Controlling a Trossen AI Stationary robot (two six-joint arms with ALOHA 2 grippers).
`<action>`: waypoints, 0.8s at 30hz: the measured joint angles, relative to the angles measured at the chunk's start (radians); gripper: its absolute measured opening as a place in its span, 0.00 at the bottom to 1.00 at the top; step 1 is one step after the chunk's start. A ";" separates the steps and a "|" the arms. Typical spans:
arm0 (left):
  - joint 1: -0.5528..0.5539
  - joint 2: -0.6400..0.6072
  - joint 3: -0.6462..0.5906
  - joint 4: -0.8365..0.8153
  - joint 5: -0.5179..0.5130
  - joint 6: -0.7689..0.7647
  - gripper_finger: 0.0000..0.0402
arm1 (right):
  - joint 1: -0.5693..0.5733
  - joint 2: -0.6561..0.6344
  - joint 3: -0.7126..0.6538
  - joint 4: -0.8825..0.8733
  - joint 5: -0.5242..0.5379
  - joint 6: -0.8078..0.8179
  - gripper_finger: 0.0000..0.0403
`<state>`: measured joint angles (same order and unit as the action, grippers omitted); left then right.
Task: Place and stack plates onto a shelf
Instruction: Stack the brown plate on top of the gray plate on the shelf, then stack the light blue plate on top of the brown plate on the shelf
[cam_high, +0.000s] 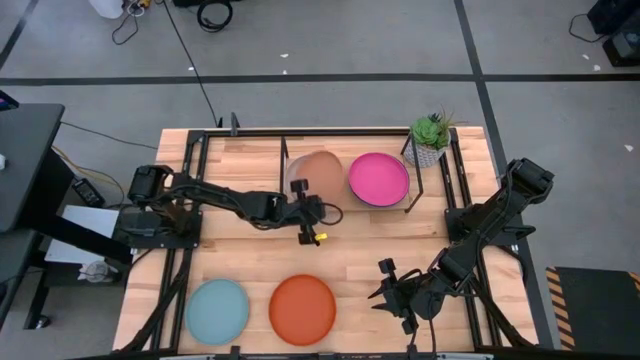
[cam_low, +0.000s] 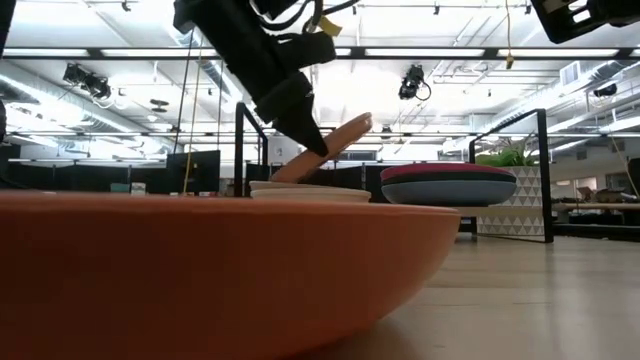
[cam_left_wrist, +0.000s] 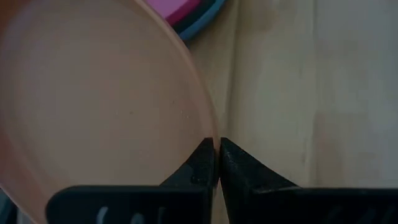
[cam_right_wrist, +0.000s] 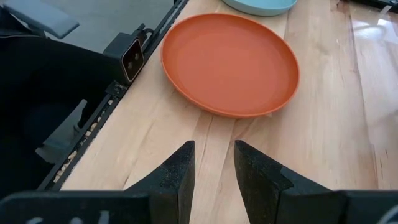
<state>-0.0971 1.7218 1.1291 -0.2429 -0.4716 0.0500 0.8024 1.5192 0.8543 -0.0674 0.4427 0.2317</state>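
Note:
My left gripper (cam_high: 302, 200) (cam_left_wrist: 217, 146) is shut on the peach plate (cam_high: 320, 175) (cam_low: 338, 138), which hangs tilted over a low stack topped by a cream plate (cam_low: 310, 190). Beside it, on the shelf (cam_high: 412, 190), stands a second stack with the magenta plate (cam_high: 378, 178) (cam_low: 447, 171) on top and dark teal and blue rims (cam_left_wrist: 202, 18) under it. The orange plate (cam_high: 302, 308) (cam_right_wrist: 230, 59) and the light aqua plate (cam_high: 217, 310) lie flat near the table's near edge. My right gripper (cam_high: 385, 292) (cam_right_wrist: 214, 152) hovers open just right of the orange plate. My left gripper pinches the peach plate's rim (cam_left_wrist: 211, 127) between its two fingers, at the plate's near-left edge. The fingers (cam_low: 305, 125) slant down from the table's left and above. The plate is tilted, one side raised; whether its low edge (cam_low: 285, 175) touches the cream plate, I cannot tell.
A potted plant (cam_high: 431, 137) stands at the shelf's far right corner. Black frame rails (cam_high: 190, 200) run along the table's left and right sides. Bare wood (cam_high: 400, 240) lies between the shelf and the near plates.

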 joint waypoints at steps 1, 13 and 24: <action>0.000 0.000 0.004 -0.015 -0.009 0.007 0.06 | 0.000 0.000 0.000 0.000 0.000 -0.001 0.29; 0.023 0.000 0.012 -0.090 -0.025 0.007 0.08 | 0.000 0.000 0.000 0.000 0.000 0.000 0.29; 0.024 0.000 0.012 -0.087 -0.052 -0.039 0.28 | 0.000 0.000 0.000 0.000 0.000 0.000 0.29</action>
<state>-0.0727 1.7218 1.1408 -0.3296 -0.5236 0.0109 0.8024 1.5192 0.8543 -0.0669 0.4427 0.2321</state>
